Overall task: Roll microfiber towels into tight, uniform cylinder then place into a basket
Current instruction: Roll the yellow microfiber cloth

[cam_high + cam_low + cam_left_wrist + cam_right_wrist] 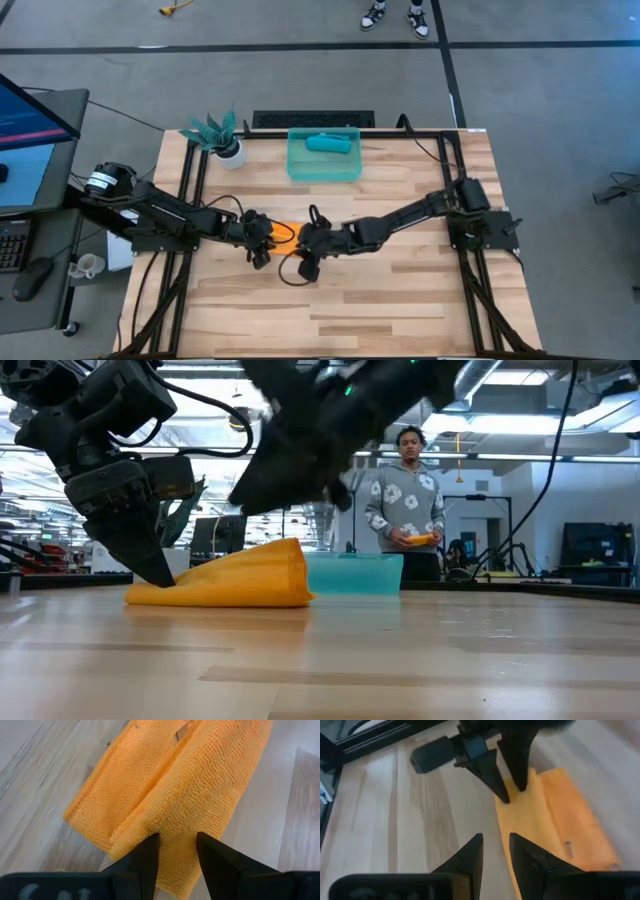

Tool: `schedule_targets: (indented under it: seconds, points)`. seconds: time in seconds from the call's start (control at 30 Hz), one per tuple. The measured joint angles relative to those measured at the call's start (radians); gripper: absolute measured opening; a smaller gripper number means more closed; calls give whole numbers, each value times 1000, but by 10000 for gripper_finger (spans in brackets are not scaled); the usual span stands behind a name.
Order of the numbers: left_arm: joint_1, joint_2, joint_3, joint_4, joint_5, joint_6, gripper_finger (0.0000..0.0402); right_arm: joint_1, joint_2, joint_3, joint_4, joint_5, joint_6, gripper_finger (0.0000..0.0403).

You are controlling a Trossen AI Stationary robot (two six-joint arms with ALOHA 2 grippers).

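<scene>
The orange towel (286, 233) lies folded into a thick bundle at the table's middle; it also shows in the low view (240, 580). My left gripper (177, 845) is shut on the bundle's left end. My right gripper (495, 845) hovers narrowly open and empty well above the table, by the towel's right side (303, 250). The teal towel (328, 143) lies rolled inside the teal-green basket (300, 165) at the far middle. My left gripper pinches a raised fold at the orange towel's left end (176, 822) between its two fingers, over several layers. The fingers point down from above, slanting from the table's left (150, 565). The rest of the towel lies slack on the table.
A teal-leaved plant in a white pot (222, 140) stands at the far left, beside the basket. A person (405, 500) stands beyond the table's far edge. Bare wood lies along the near half of the table (330, 310).
</scene>
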Motion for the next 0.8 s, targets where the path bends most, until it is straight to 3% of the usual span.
schedule_targets:
  seconds: [0.2, 0.8]
  points:
    - [0, 0, 0, 3, 1, -11, 128, -55, 89, 0, 19, -95, 63, 118]
    - [-2, 1, 12, 87, -22, -50, 128, -160, 157, 8, -108, -83, 237, 118]
